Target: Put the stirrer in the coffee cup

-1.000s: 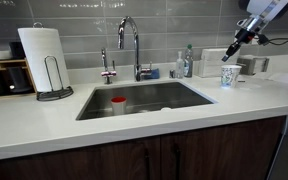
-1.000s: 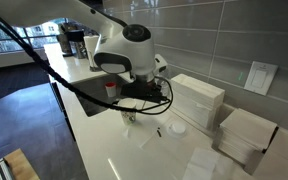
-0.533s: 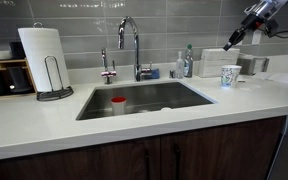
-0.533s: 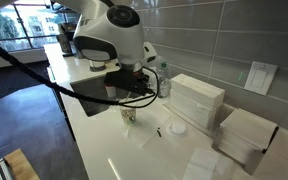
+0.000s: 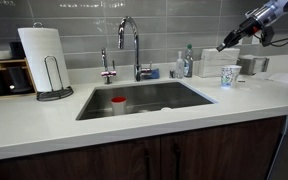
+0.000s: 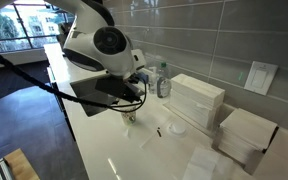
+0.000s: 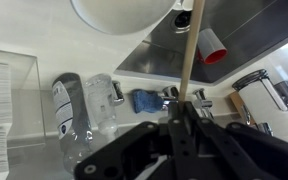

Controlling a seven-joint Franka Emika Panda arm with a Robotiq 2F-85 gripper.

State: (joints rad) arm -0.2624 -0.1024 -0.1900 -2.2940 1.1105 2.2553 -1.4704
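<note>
The coffee cup (image 5: 230, 75), a small white paper cup with a pale blue-green pattern, stands on the white counter right of the sink. It also shows in an exterior view (image 6: 130, 117), and its rim fills the top of the wrist view (image 7: 124, 12). My gripper (image 5: 225, 44) hangs above the cup, slightly to its left, and is partly hidden behind the arm in an exterior view (image 6: 134, 88). In the wrist view the gripper (image 7: 182, 108) is shut on a thin wooden stirrer (image 7: 189, 50). The stirrer's far end points past the right side of the cup's rim.
The sink (image 5: 189, 92) holds a white container with a red top (image 5: 118, 104). A faucet (image 5: 134, 40) and bottles (image 5: 187, 62) stand behind the sink, with a paper towel roll (image 5: 41, 55) at the left. White boxes (image 6: 199, 100) sit along the wall. A blue sponge (image 7: 147, 100) lies by the faucet.
The arm has swung and lifted. The gripper with the stirrer has shifted a little away from directly over the cup, and the cup has not moved.
</note>
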